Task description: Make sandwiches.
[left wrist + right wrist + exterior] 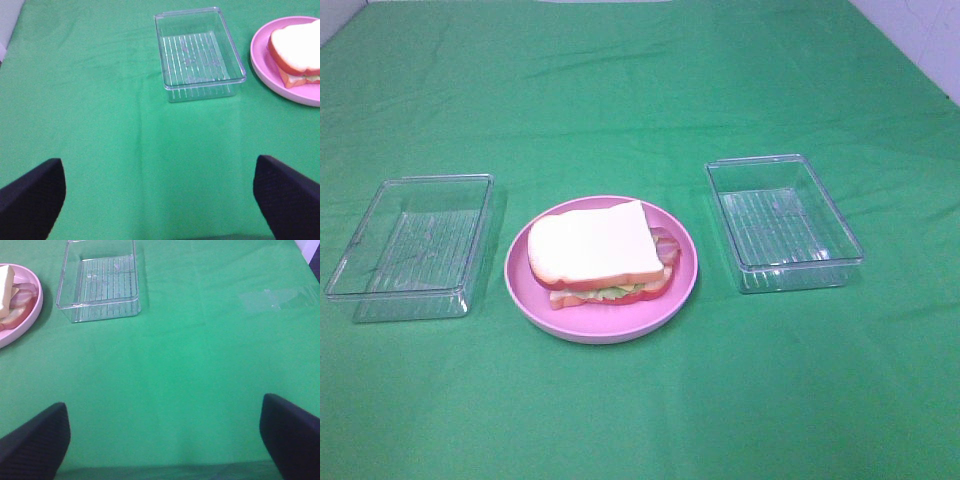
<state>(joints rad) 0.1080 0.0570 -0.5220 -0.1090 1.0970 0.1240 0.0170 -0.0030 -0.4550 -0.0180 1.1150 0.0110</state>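
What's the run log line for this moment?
sandwich: stacked on pink plate | both trays empty | left gripper: open | right gripper: open

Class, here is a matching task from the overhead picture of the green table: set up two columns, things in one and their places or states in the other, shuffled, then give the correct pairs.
Things:
1. sandwich
2. pink plate
3. left clear tray
4. right clear tray

Places or states:
A. empty, left of the plate
B. stacked on the plate, white bread on top
C. empty, right of the plate
D. in the middle, between the trays

Pairs: 1-B, 2-D, 3-A, 4-C
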